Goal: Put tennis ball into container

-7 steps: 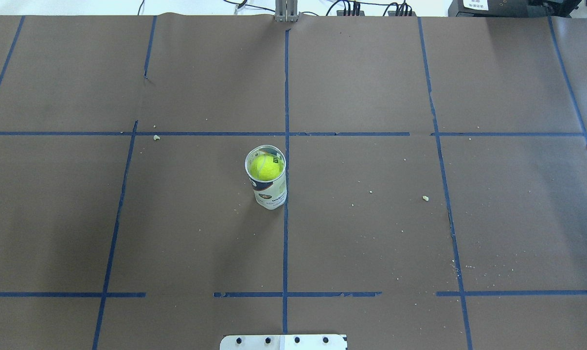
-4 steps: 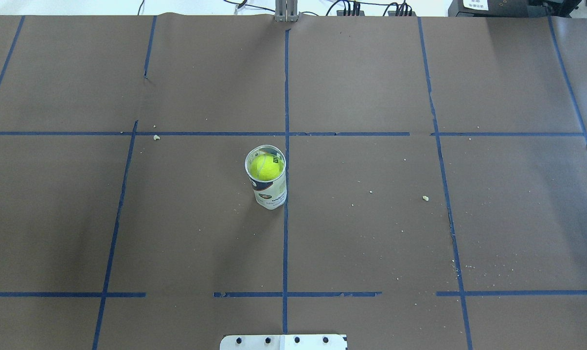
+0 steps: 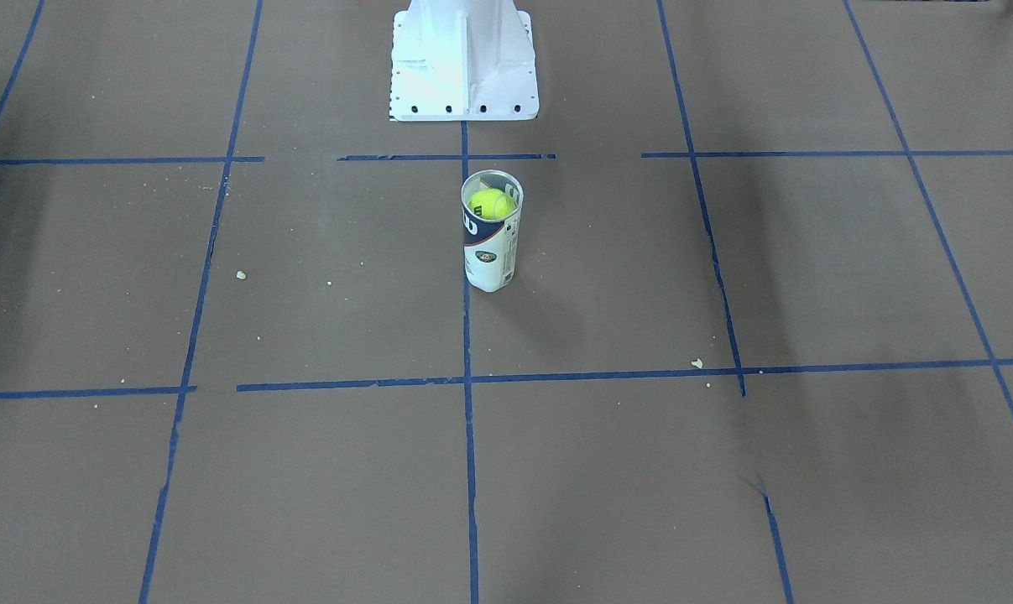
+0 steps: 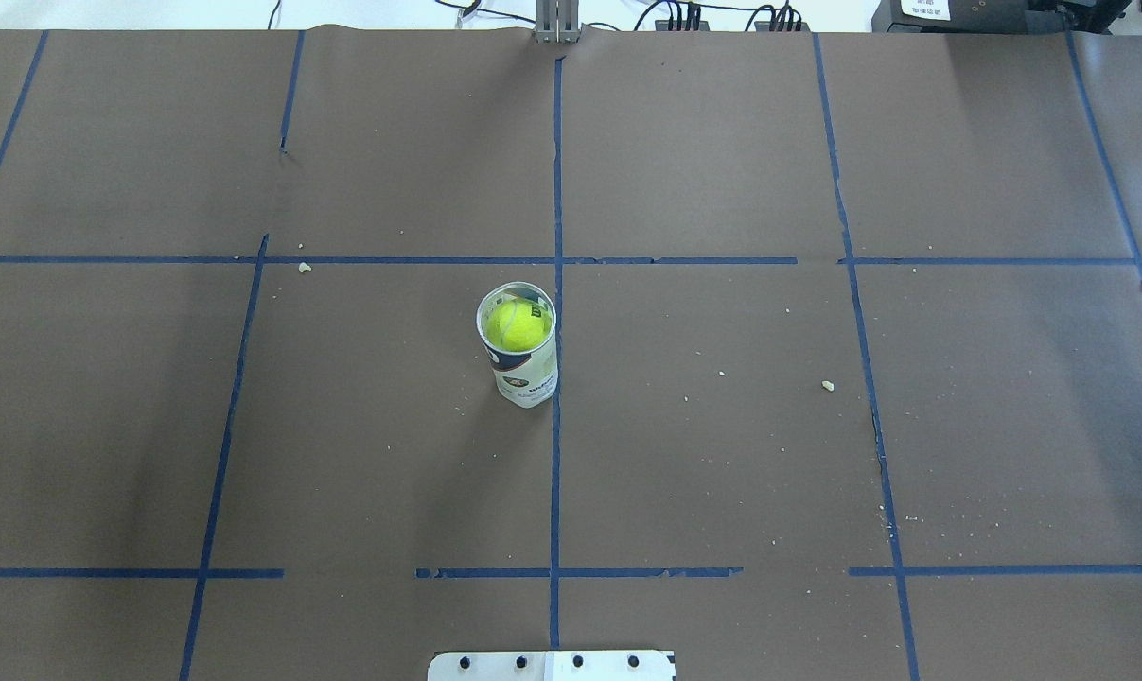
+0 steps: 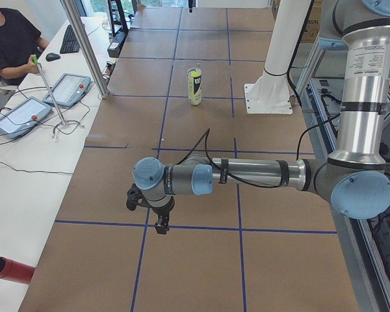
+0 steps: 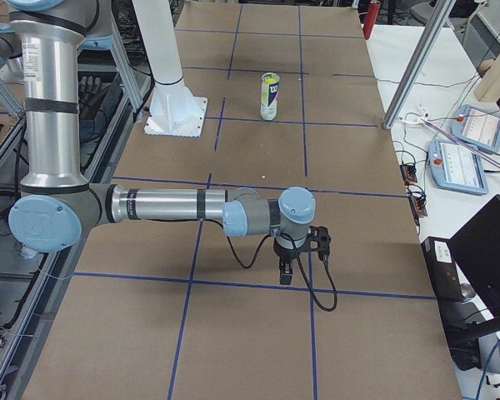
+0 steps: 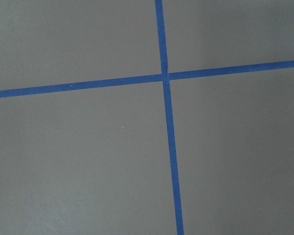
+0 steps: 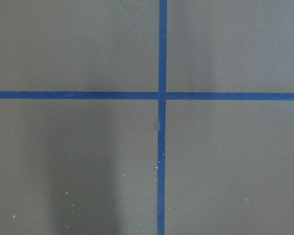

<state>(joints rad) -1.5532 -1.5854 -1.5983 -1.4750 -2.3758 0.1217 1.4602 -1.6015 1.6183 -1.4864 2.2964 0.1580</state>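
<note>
The tennis ball [image 4: 517, 324] rests inside the top of the container [image 4: 530, 376], an upright clear can with a white and navy label near the table's centre line. The front-facing view shows the same ball [image 3: 489, 202] just below the rim of the can [image 3: 491, 256]. Neither gripper is near it. My left gripper [image 5: 159, 223] hangs over the tape grid far out at the table's left end. My right gripper [image 6: 287, 273] hangs likewise at the right end. Both show only in side views, so I cannot tell whether they are open or shut. The wrist views show only brown paper and tape.
The white pedestal base [image 3: 464, 67] stands behind the can on the robot's side. Blue tape lines and small crumbs mark the brown paper. Operators' tablets [image 5: 19, 116] and cables lie on the white side bench, and a red tube [image 5: 10, 270] sits at its near corner.
</note>
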